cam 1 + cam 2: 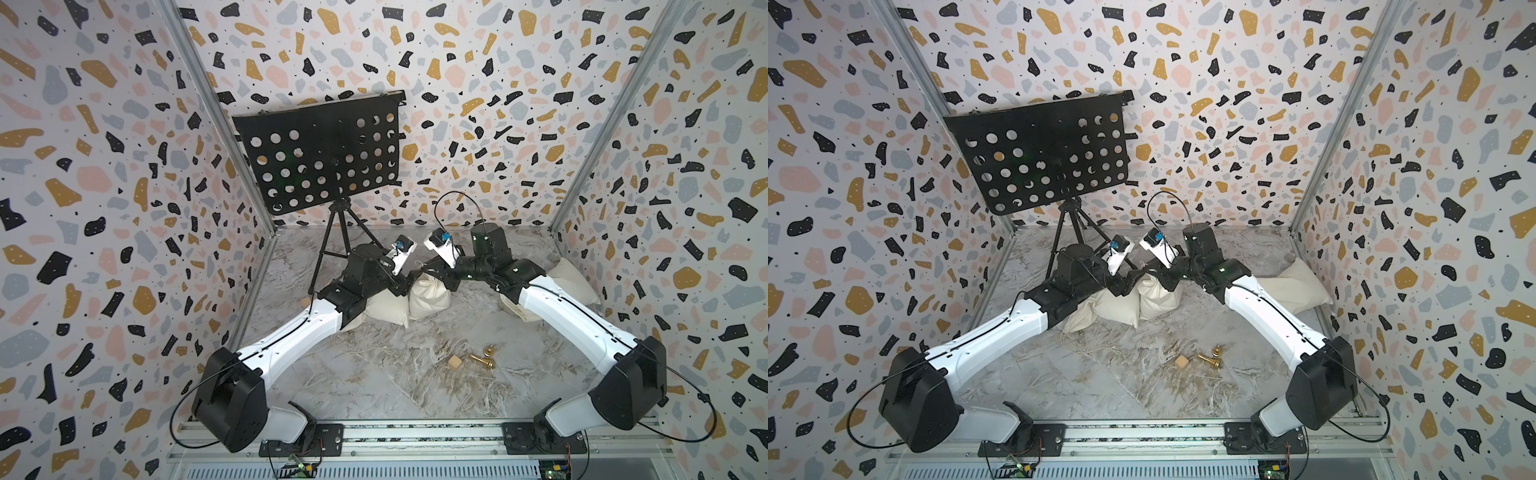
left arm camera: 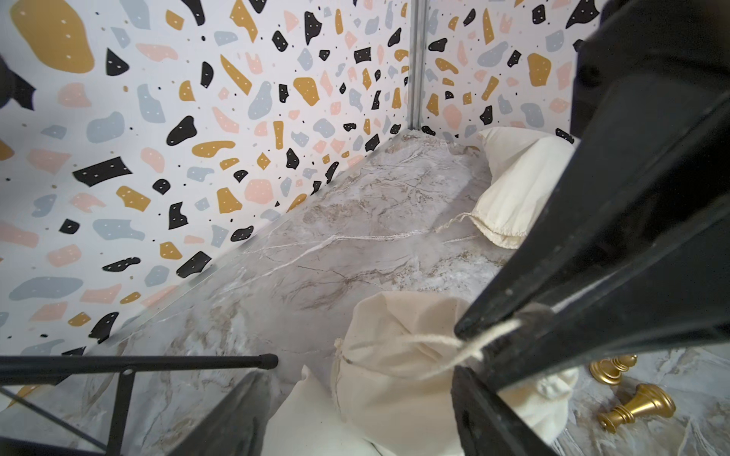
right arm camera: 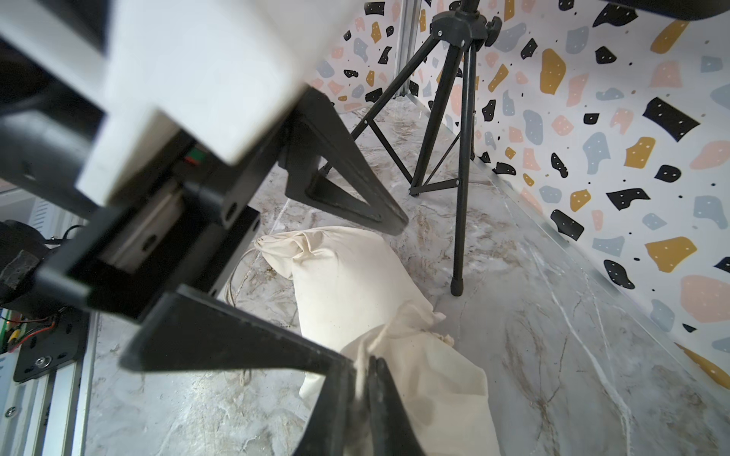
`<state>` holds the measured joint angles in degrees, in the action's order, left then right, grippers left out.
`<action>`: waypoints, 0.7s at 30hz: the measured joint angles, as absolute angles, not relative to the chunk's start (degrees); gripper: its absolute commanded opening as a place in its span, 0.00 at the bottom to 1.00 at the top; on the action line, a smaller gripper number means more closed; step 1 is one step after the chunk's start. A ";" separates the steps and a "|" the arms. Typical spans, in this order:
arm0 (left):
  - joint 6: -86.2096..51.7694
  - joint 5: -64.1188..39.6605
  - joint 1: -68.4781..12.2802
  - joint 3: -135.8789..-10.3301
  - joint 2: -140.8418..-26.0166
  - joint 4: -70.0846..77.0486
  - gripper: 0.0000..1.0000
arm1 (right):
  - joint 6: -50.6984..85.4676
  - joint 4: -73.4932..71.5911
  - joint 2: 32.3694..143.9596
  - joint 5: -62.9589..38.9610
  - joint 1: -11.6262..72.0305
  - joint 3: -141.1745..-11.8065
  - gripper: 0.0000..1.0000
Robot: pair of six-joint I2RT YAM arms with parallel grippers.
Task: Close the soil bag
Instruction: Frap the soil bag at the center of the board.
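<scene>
cream cloth soil bag (image 1: 430,298), cord pinched on the right

the soil bag sits mid-table toward the far side, slumped on the marble-look table (image 1: 374,386). its neck is bunched. i can see its drawstring (image 2: 446,347) run from the neck into the right gripper (image 3: 361,379), whose fingers are pressed together on the cord. the left gripper (image 3: 373,296) hangs just left of that, over the bag's neck, jaws spread wide and gripping nothing. a second cream bag (image 1: 386,309) lies touching the soil bag on its left, partly under my left arm. a third bag (image 1: 575,282) lies well apart by the right wall. far left stands a black perforated music stand (image 1: 320,153) on a tripod. nearer me, a wooden cube (image 1: 454,362) and two gold chess pieces (image 1: 484,358) lie just beside each other.
</scene>
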<state>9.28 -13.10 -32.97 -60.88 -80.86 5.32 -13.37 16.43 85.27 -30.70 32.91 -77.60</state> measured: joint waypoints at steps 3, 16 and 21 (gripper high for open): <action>10.85 -15.44 -32.14 -60.71 -82.17 6.92 0.77 | -13.58 17.30 85.27 -31.07 32.91 -78.08 0.00; 18.46 -21.50 -31.11 -61.91 -89.52 11.86 0.72 | -15.79 21.39 85.71 -32.45 32.91 -80.27 0.00; 19.68 -23.51 -31.11 -62.39 -90.32 14.87 0.61 | -16.80 22.50 86.50 -32.80 32.91 -81.28 0.00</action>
<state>19.68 -23.51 -31.11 -62.39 -90.32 14.87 -16.80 22.50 86.50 -32.80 32.91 -81.28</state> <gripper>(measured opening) 0.653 0.124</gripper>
